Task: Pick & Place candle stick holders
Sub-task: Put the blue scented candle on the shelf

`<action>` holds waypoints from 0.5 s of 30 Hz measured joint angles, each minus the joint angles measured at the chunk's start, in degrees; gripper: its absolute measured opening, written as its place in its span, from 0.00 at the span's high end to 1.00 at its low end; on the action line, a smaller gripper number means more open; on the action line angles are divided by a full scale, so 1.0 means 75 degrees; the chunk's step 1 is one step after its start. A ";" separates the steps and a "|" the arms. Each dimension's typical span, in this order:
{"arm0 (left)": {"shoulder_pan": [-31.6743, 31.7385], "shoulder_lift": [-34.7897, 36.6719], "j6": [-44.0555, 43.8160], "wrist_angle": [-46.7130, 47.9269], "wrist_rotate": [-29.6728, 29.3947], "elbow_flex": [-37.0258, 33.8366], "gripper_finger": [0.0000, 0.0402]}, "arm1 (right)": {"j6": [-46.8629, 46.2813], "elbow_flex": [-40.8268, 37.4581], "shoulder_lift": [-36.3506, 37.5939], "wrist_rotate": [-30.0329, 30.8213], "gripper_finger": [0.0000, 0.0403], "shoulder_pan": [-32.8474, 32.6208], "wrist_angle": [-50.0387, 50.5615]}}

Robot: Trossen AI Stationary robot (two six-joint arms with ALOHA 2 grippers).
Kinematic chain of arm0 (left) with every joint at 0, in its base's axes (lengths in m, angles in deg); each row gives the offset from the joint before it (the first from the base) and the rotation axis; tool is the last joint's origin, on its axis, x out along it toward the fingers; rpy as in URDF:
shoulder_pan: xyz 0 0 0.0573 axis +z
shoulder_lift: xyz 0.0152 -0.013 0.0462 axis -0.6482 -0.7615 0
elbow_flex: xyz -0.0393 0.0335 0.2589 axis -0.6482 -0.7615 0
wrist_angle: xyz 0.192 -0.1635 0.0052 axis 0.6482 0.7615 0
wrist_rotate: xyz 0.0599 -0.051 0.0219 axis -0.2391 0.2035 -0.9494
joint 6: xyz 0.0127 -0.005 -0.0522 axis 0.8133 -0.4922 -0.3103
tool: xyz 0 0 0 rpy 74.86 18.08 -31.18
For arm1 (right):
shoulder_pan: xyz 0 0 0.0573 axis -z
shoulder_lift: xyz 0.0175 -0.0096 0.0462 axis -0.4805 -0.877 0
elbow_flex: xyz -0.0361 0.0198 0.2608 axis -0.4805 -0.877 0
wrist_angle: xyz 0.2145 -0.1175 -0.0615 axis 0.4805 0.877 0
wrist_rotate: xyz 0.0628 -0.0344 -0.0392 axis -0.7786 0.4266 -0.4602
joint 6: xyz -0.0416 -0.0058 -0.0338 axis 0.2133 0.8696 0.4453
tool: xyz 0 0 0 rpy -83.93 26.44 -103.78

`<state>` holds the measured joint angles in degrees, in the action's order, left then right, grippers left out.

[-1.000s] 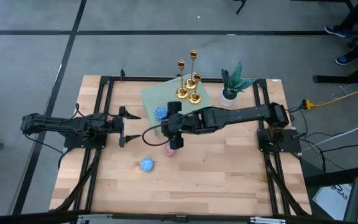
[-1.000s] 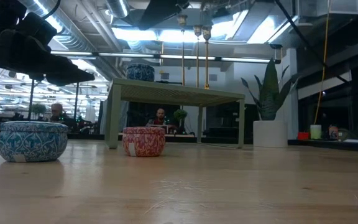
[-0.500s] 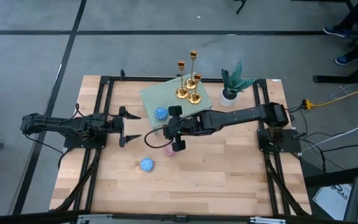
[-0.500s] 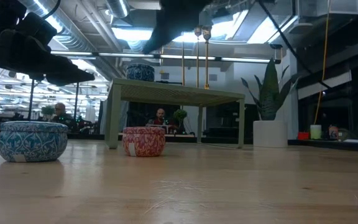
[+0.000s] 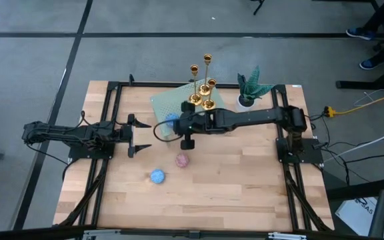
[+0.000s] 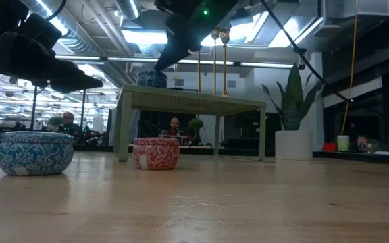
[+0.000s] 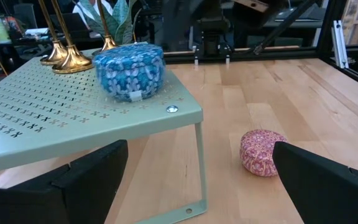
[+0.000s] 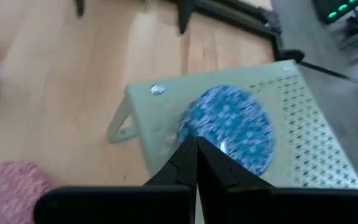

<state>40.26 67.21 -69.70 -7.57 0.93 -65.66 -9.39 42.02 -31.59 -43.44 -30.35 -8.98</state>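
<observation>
Right hand (image 5: 185, 135) pinched together, empty, above the blue tin (image 8: 229, 127) on the green rack (image 5: 162, 101); left hand (image 5: 139, 137) spread apart, waiting left; candlesticks (image 5: 203, 93) at rack's far right: best opened first, then lowered around one stem.

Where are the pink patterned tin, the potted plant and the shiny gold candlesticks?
pink patterned tin (image 5: 182, 160), high view, its lid.
potted plant (image 5: 248, 101), high view, its white pot.
shiny gold candlesticks (image 5: 207, 104), high view, one base.
</observation>
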 joint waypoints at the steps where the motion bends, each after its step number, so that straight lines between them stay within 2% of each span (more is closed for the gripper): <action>1: -0.0002 0.0000 -0.0001 0.0001 0.0000 0.0001 0.00 | 0.0000 0.0000 0.0000 -0.0001 0.99 0.0052 -0.0105; 15: -0.0001 0.0000 0.0001 0.0000 0.0000 0.0002 0.00 | -0.0148 0.0052 -0.0111 0.0052 0.99 0.0662 -0.0750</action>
<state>40.25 67.21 -69.70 -7.57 0.93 -65.64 -10.51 42.40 -32.42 -43.05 -25.39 -14.60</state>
